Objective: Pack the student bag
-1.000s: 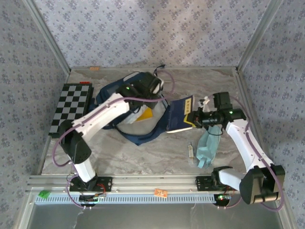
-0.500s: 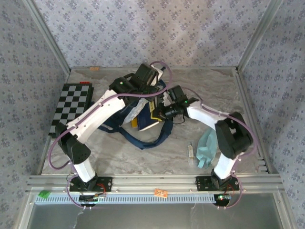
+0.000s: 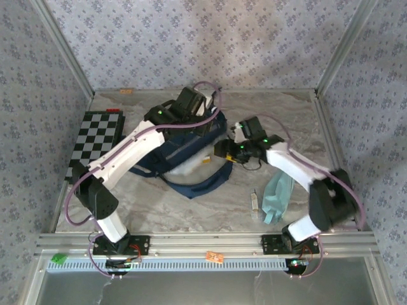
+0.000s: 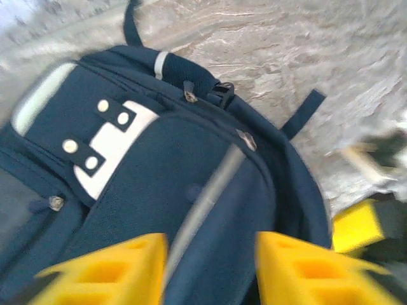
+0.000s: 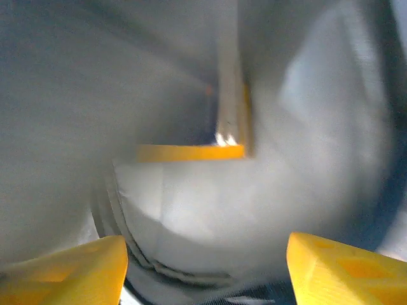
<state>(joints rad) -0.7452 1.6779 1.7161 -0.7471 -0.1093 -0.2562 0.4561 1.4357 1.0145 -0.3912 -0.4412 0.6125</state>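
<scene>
**A:** Student bag [image 3: 166, 159], the large navy blue fabric backpack with white buckle patches: where is it?

**B:** Flat on the grey marbled tabletop [image 3: 191, 210], just toward ten o'clock of its middle; a black-and-white chequered board [image 3: 95, 143] lies at its nine o'clock; a small teal fabric pouch [image 3: 276, 194] lies at its four o'clock.

**A:** And the grippers?

**B:** The left gripper [image 4: 210, 270] hovers over the bag's front, yellow fingers [image 4: 105, 270] apart with nothing between them; the right gripper [image 5: 203, 273], at the bag's three o'clock side, faces pale lining with jaws wide and empty; a blurred yellow-edged flat thing [image 5: 191, 152] lies ahead of it.
</scene>
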